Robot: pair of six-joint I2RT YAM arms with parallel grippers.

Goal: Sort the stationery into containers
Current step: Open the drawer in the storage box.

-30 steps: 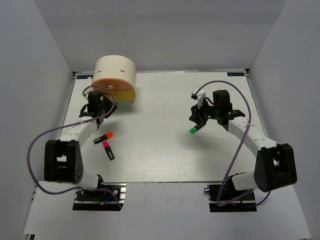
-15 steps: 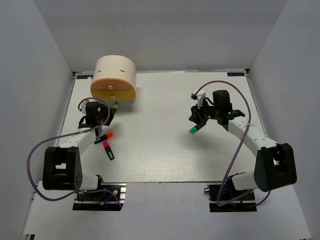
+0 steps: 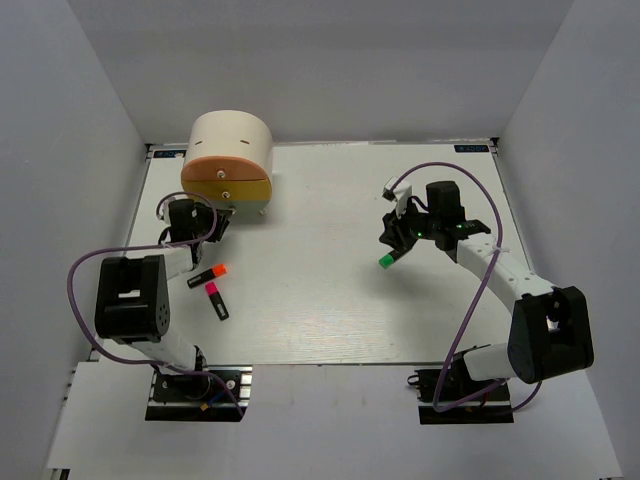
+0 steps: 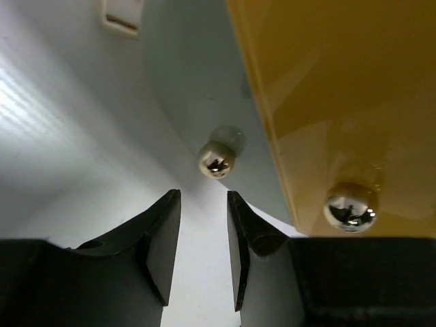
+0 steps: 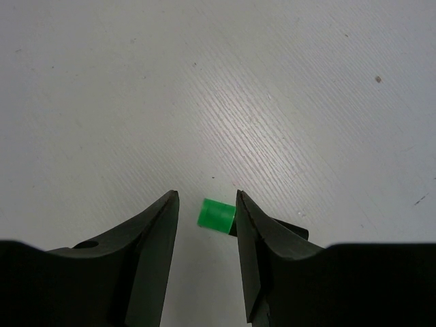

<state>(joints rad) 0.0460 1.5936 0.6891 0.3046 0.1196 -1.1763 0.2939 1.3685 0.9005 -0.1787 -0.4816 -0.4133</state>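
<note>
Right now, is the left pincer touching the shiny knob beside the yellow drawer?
Apart. The left wrist view shows a gap between the left pincer and the knob ahead.

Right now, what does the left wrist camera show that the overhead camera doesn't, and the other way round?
Only the left wrist view: the left gripper's fingers up close, slightly apart and empty, aimed at a shiny knob on a pale front.
Only the overhead view: the whole cream cabinet, the orange-capped marker and pink-capped marker lying on the table, and the right gripper above the green-capped marker.
Both: the left gripper and the yellow drawer.
</note>
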